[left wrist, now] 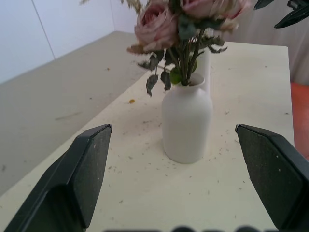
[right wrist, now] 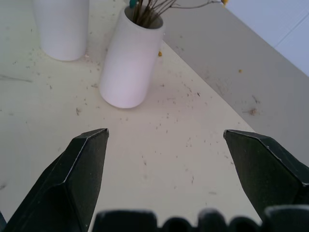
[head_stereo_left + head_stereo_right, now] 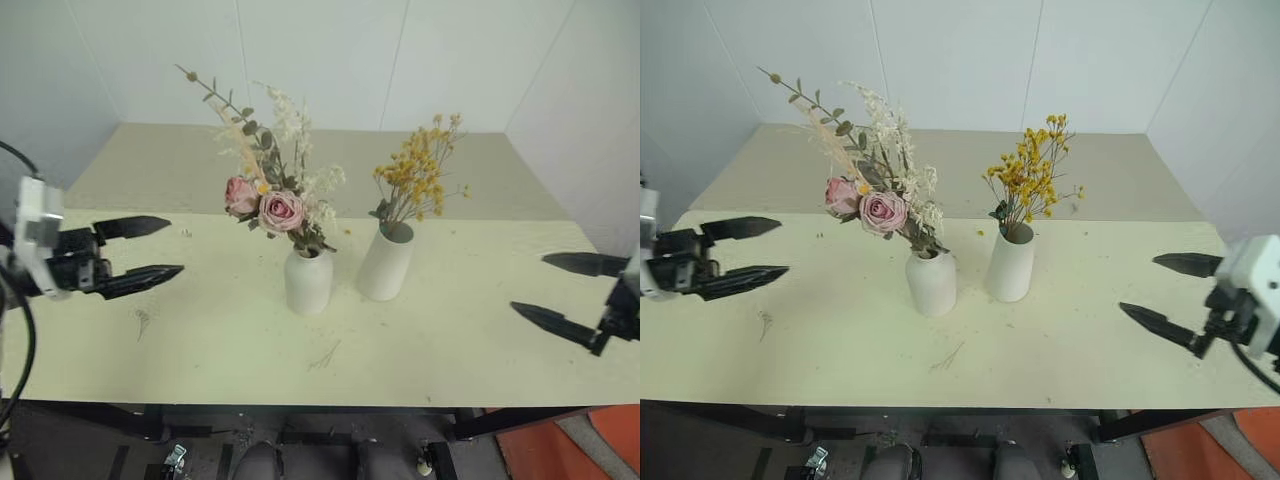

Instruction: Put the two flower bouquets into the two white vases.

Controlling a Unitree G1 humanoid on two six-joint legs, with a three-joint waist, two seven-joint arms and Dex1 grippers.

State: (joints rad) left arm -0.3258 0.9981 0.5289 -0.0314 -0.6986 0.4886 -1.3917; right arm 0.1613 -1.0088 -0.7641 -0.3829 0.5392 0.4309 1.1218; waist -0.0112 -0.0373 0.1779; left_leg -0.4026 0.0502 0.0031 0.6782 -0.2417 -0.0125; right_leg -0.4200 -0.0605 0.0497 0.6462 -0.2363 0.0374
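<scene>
Left eye view: both bouquets sit in vases; left gripper (image 3: 150, 248) at nine o'clock and right gripper (image 3: 560, 290) at three o'clock hang with fingers apart; a stray swing could topple the rose vase (image 3: 308, 281).

No readable text anywhere in the scene.

The two white vases (image 3: 308, 281) (image 3: 385, 262) are plain, with no label, brand or number on them, and the pale worktop (image 3: 450, 340) carries no print, sign or marking that can be read.
</scene>
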